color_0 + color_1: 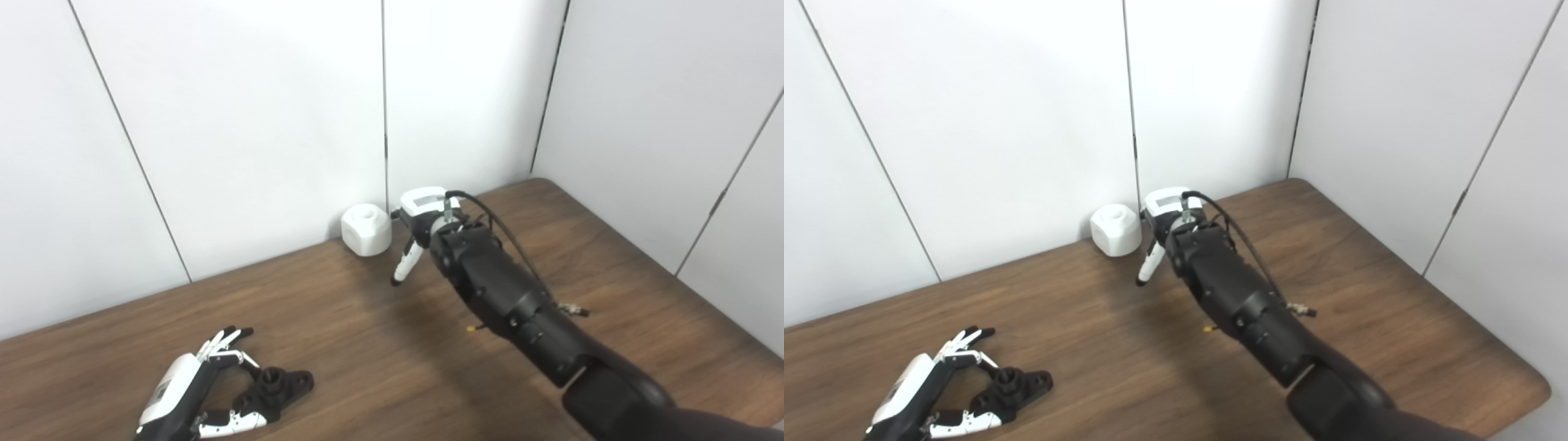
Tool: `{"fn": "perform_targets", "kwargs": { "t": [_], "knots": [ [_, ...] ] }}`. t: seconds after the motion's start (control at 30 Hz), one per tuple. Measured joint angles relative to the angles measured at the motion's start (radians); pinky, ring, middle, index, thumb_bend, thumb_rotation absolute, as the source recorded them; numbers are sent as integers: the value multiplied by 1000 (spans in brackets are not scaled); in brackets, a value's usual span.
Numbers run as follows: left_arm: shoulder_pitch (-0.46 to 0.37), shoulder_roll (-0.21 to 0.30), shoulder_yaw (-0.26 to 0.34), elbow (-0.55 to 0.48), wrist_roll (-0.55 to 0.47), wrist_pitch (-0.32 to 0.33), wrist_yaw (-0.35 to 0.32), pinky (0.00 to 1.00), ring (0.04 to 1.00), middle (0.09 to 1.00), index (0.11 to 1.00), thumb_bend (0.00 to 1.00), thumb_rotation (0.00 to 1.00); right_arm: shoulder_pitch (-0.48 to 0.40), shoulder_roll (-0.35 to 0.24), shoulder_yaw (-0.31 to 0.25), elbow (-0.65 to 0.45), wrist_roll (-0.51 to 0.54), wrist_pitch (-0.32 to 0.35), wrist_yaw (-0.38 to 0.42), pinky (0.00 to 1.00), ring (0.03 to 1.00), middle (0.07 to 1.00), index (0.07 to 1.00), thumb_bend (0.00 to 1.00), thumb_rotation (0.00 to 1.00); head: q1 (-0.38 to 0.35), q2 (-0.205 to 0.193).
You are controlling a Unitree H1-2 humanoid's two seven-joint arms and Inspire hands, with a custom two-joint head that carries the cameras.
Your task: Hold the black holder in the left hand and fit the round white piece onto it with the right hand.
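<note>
1. Left hand (184,392), at 7 o'clock on the tabletop (380,343), has its fingers spread around the holder (278,387), touching it.
2. White piece (366,229) stands at 12 o'clock against the wall.
3. Right hand (422,223) is just beside it at 3 o'clock, holding nothing; its finger spread cannot be told.

Blk arms w/ loose cable; white-backed left hand (184,392), right hand (422,211).

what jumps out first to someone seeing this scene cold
The long black right arm stretches across the wooden table, its robot hand just beside the round white piece at the back wall. At the near left, the left robot hand lies open around the black holder.
</note>
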Motion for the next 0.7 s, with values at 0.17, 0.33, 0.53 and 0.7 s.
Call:
{"fn": "perform_targets", "kwargs": {
  "t": [0.17,0.33,0.53,0.7],
  "knots": [
    [0,-1,0,0,7,0,3,1000,1000,931,483,524,54,-15,75,-55,35,-114,0,12,851,936,950,765,990,685,3,2],
    [0,-3,0,-1,15,1,6,1000,1000,933,483,524,54,-36,129,-97,69,-219,0,6,844,912,900,671,1000,748,5,5],
    [0,-4,1,-1,17,1,6,1000,1000,931,483,524,54,-44,164,-136,93,-311,0,-5,881,904,884,640,1000,744,6,6],
    [0,-4,3,-1,17,1,5,1000,1000,932,483,524,54,-44,177,-170,99,-377,0,-4,877,910,905,676,998,743,14,6]
  ]
}}
